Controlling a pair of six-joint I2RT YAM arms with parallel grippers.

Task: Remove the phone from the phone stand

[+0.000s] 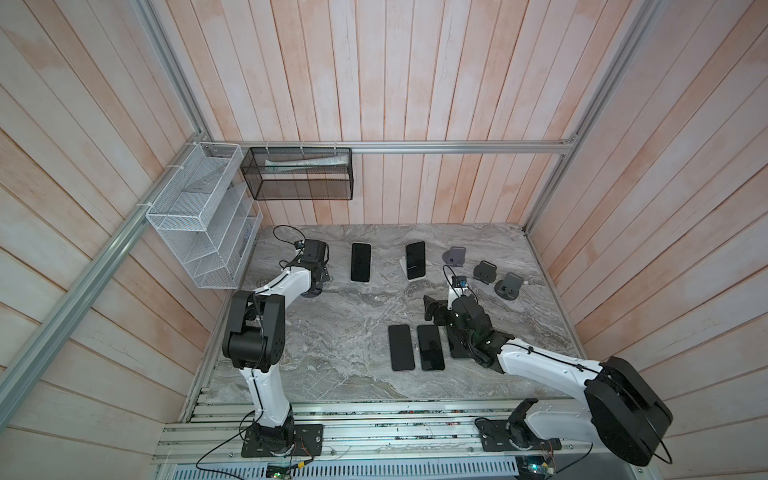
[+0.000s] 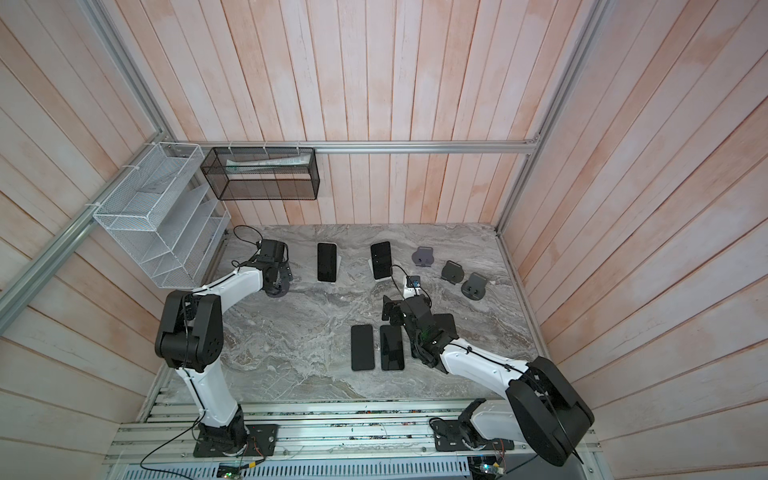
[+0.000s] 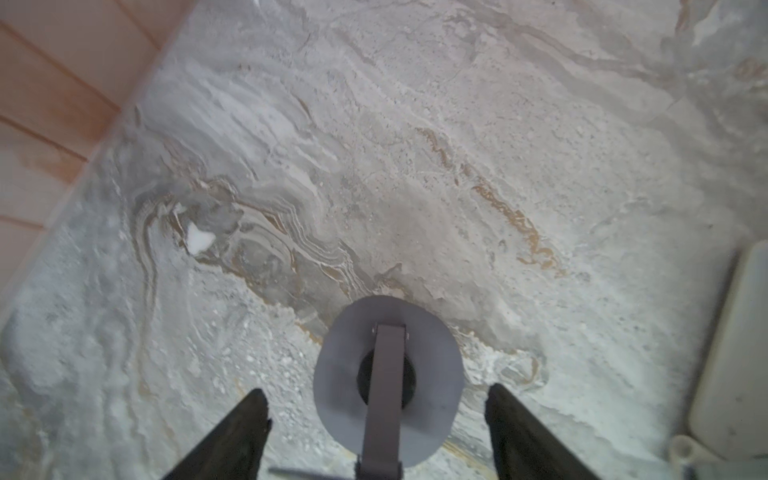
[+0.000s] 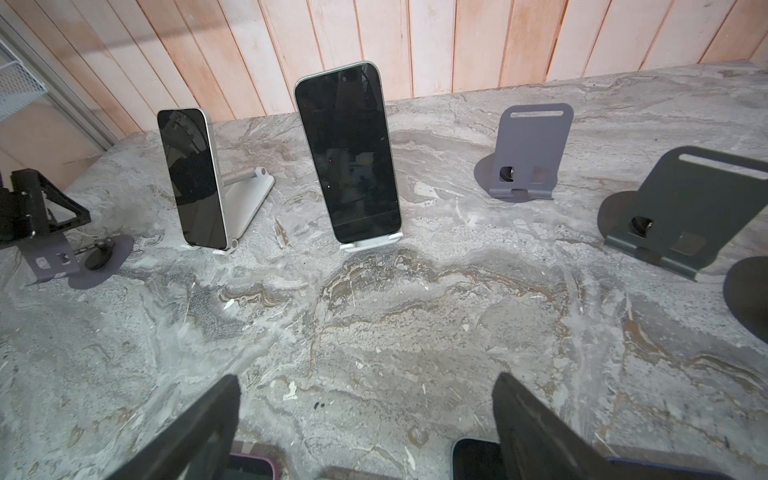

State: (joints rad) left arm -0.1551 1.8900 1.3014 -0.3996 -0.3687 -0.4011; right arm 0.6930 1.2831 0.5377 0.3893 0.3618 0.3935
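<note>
Phone [image 4: 348, 156] untouched; right gripper [image 4: 365, 386] spread, empty

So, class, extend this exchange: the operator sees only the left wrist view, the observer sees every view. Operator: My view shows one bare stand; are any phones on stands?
Observer: Yes, two: one phone on a white stand, a second phone on another white stand.
Operator: Any phones lying flat?
Observer: Yes: one flat phone beside another flat phone, near the right arm.
Operator: And the right fingers?
Observer: Open, holding nothing.
</note>
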